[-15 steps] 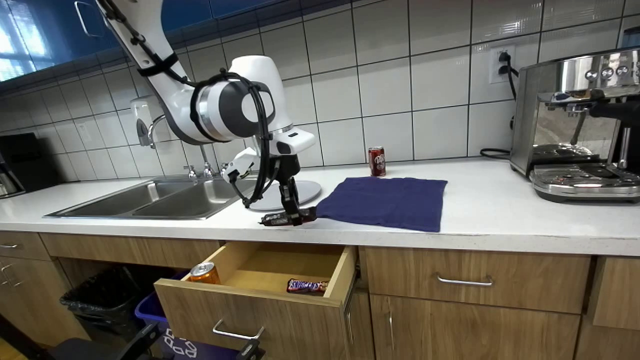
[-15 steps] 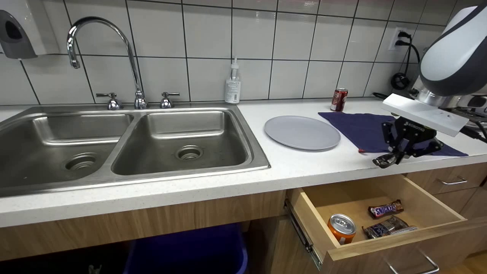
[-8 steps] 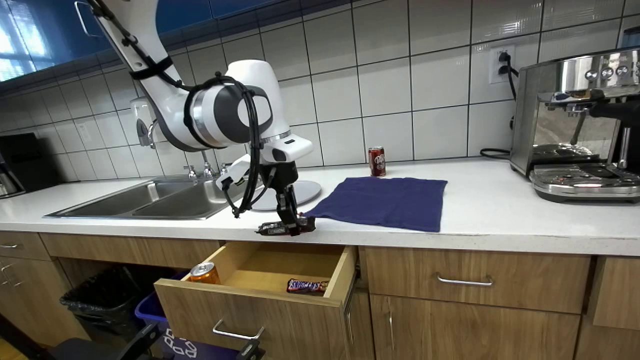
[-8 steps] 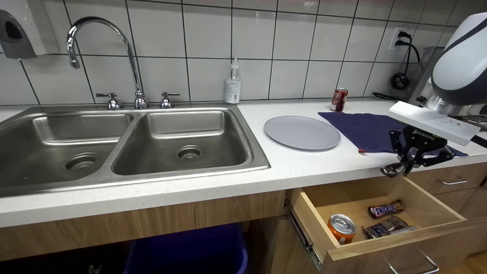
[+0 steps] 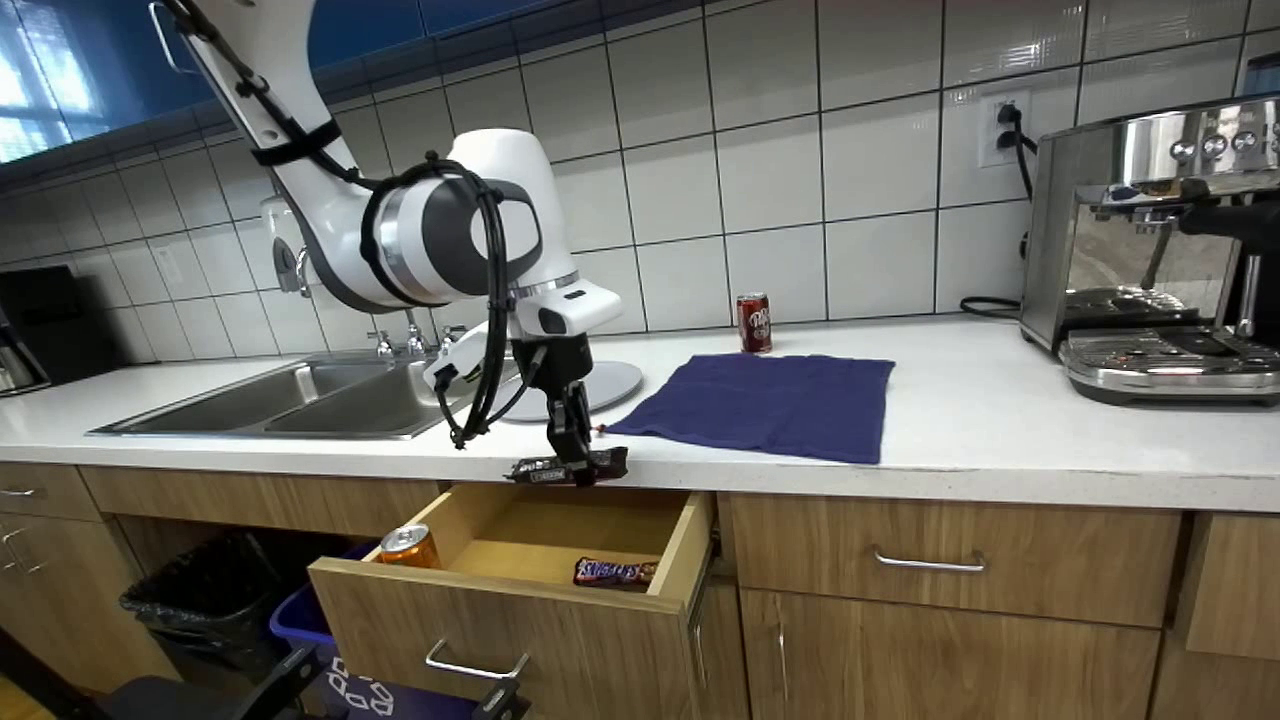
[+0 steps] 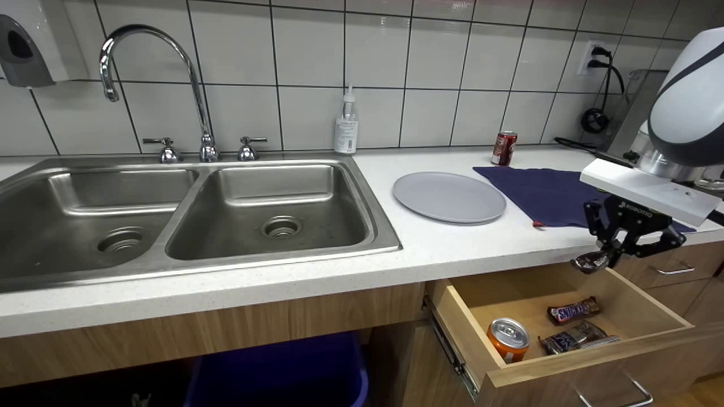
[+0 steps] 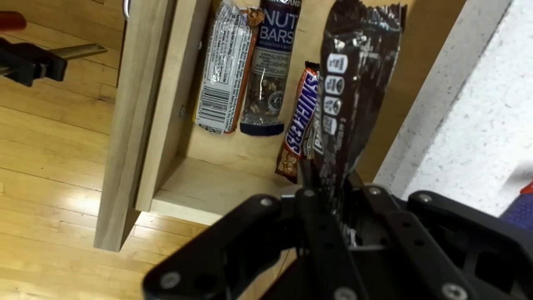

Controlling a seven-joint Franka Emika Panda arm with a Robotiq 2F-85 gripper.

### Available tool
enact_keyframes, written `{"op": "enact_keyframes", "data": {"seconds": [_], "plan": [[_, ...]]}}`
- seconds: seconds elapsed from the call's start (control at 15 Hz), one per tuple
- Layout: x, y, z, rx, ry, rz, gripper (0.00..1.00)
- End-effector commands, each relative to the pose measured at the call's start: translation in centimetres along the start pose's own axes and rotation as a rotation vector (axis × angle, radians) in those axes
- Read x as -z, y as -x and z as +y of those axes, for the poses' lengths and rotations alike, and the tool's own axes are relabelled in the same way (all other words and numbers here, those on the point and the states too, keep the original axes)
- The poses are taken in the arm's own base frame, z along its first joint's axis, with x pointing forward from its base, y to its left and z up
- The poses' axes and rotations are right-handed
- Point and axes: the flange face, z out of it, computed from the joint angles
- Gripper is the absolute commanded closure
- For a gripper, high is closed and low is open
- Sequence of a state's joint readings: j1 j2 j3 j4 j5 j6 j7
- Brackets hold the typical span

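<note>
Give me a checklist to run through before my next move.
1. Gripper shut on the dark-wrapped bar: ok.
2. Drawer open: ok, pulled out from under the countertop.
3. Bar's visible end apart from the countertop: ok, drawer floor shows between them in the wrist view.
4. Drawer free of other things: not ok, Snickers bar, nut bar, white-backed bar and orange can inside.
5. Orange can upright: ok.
6. Height of the held bar above the Snickers bar: cannot tell.

bar [image 7: 360, 83] in gripper [image 7: 331, 177] hung over drawer [image 6: 515, 291] | in both exterior views: can [image 6: 508, 339] sat in there left of the Snickers [image 6: 573, 311], plate [image 6: 449, 198] lay right of sink [image 6: 371, 210], cloth [image 6: 546, 195] further right, soda [image 6: 504, 148] parked behind that
</note>
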State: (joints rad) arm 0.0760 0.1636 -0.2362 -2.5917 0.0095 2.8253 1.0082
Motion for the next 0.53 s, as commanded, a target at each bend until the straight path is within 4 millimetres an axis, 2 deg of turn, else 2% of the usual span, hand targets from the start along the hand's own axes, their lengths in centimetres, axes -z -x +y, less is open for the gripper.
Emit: {"op": "enact_keyframes", "data": {"seconds": [0.0, 0.47], "plan": [[-0.1, 0.2, 0.3, -0.019, 0.011, 0.007, 0.96], [-1.8, 0.4, 0.5, -0.02, 0.048, -0.009, 0.96]]}}
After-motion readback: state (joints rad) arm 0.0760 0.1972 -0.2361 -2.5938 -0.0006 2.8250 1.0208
